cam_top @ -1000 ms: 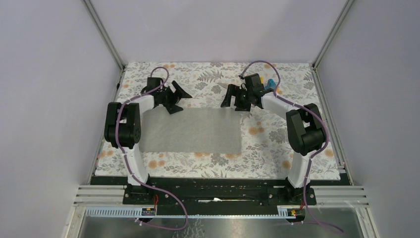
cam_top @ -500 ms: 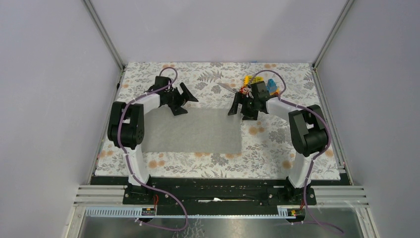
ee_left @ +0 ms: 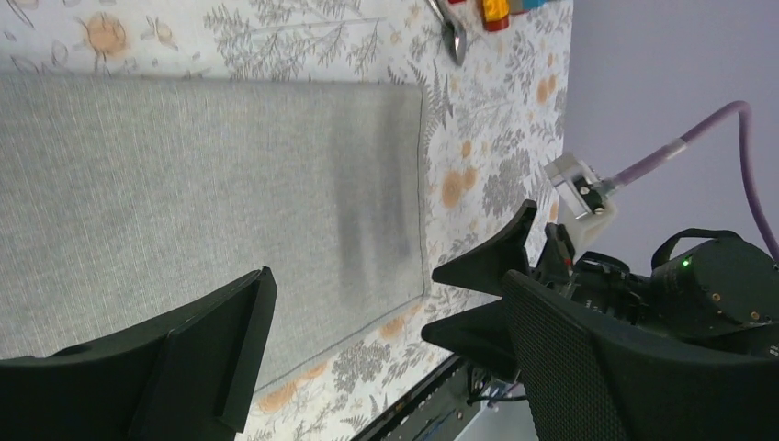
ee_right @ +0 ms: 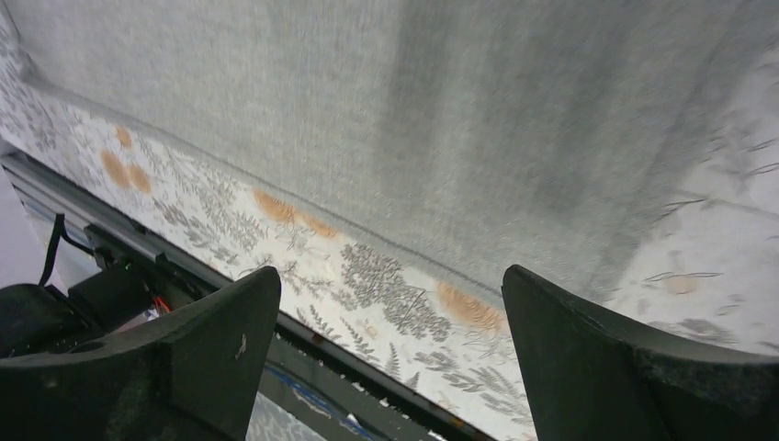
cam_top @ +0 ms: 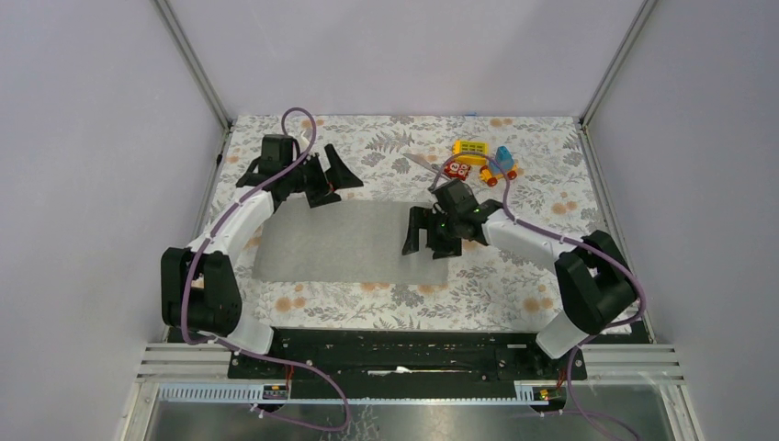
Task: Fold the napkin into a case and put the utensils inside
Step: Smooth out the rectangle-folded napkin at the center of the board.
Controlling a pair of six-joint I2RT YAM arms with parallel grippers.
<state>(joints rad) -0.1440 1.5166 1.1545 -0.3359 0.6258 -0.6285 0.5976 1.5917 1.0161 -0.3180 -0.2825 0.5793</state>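
The grey napkin (cam_top: 349, 241) lies flat as a wide rectangle on the floral tablecloth (cam_top: 514, 276). My left gripper (cam_top: 333, 184) hovers open at the napkin's far left edge with nothing between its fingers. My right gripper (cam_top: 427, 243) hangs open over the napkin's right edge, also with nothing in it. The utensils (cam_top: 425, 163) lie far behind it, beside the toy blocks; one shiny tip (ee_left: 457, 37) shows in the left wrist view. That view looks across the napkin (ee_left: 184, 184) past my left gripper (ee_left: 386, 285). In the right wrist view my right gripper (ee_right: 393, 276) is above the napkin's (ee_right: 367, 110) near edge.
Colourful toy blocks (cam_top: 482, 161) sit at the far right of the cloth, just right of the utensils. The black base rail (cam_top: 404, 344) runs along the near table edge. White walls close in the table on three sides.
The right gripper has come back from the far right corner, near the blocks, to the napkin's right edge. The left arm has stretched out, its gripper staying by the far left edge.
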